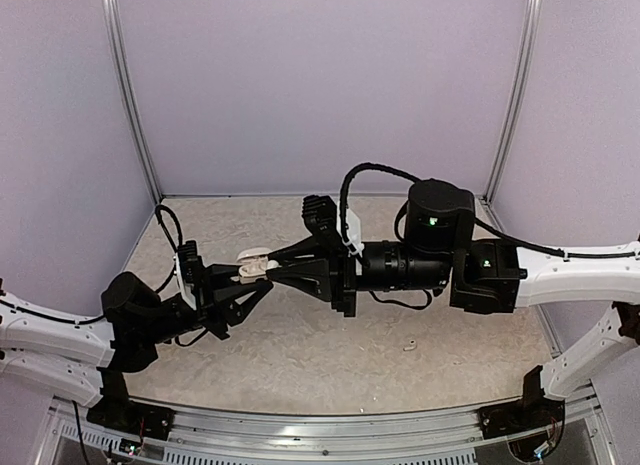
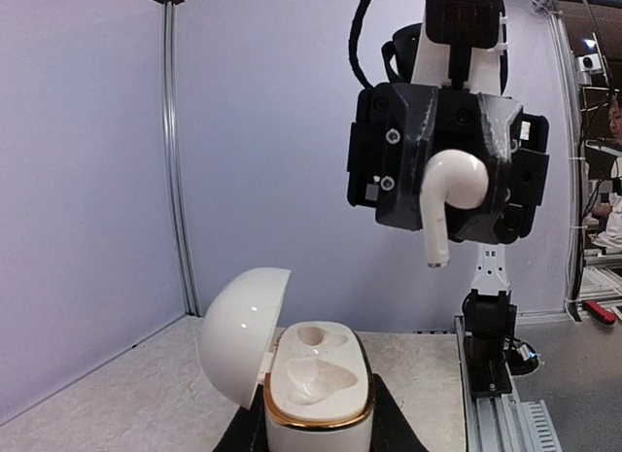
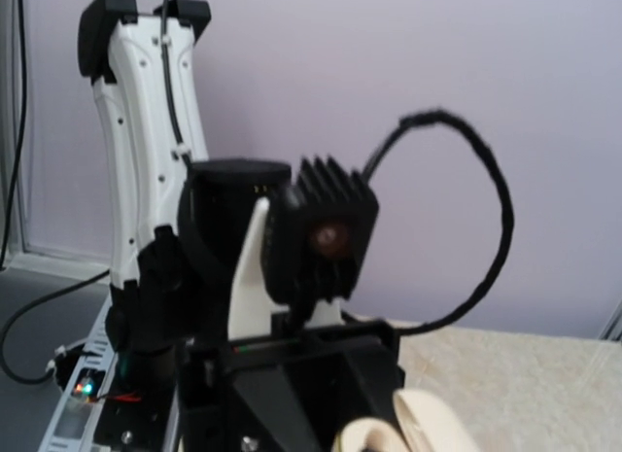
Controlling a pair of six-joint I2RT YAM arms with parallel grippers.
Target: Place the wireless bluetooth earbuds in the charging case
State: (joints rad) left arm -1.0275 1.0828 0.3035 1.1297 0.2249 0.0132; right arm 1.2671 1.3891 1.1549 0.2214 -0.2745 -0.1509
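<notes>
Looking at the left wrist view, the right gripper (image 2: 450, 160) is pinched shut on a white earbud (image 2: 455, 185), holding it by the rounded head with the stem hanging nearly straight down, tip tilted slightly to one side. Down below, the left gripper (image 1: 243, 282) has the white charging case (image 2: 319, 399) clamped between its black fingers, open side facing up.

What matters: the bud sits above the case and off to the right of it in that view, well apart from it, nothing touching. Its long axis is close to vertical, so it already roughly lines up with the sockets (image 2: 316, 360), which both look unfilled from here. Probably it needs to come across and then down, stem first.

Nothing stands in the gap. The lid (image 2: 243, 335) is flipped open on the far left of the case, away from the side the bud comes in from, so it shouldn't interfere.

From the top camera the two arms meet mid-table (image 1: 300, 355), and there's a small pale bit (image 1: 409, 345) lying on the surface near the right arm, too tiny to tell what it is
</notes>
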